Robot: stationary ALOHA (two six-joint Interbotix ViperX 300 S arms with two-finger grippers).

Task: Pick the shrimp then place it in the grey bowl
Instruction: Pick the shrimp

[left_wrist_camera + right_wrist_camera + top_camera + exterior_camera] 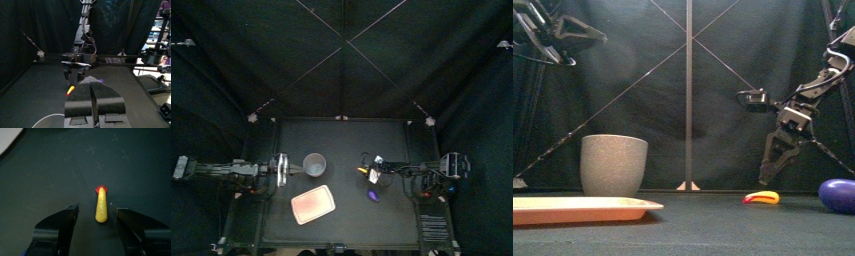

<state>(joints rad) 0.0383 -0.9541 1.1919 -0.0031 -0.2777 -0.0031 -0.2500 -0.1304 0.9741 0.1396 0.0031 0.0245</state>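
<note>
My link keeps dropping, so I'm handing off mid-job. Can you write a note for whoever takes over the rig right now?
Right gripper: open, low over the shrimp, one jaw on each side, not gripping.
Left gripper: shut, at rest at the table's left.
Shrimp lies on the table right of the upright bowl. The tray is in front of the bowl and a purple toy lies right of the shrimp.
Done: lined up. Left: grip, lift, drop it in the bowl.

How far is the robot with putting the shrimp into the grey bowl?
Nothing is finished: the shrimp lies on the table, apart from the grey bowl. In hand: the right gripper hangs over it, jaws open on both sides. Remaining: closing, lifting, dropping it in.
</note>
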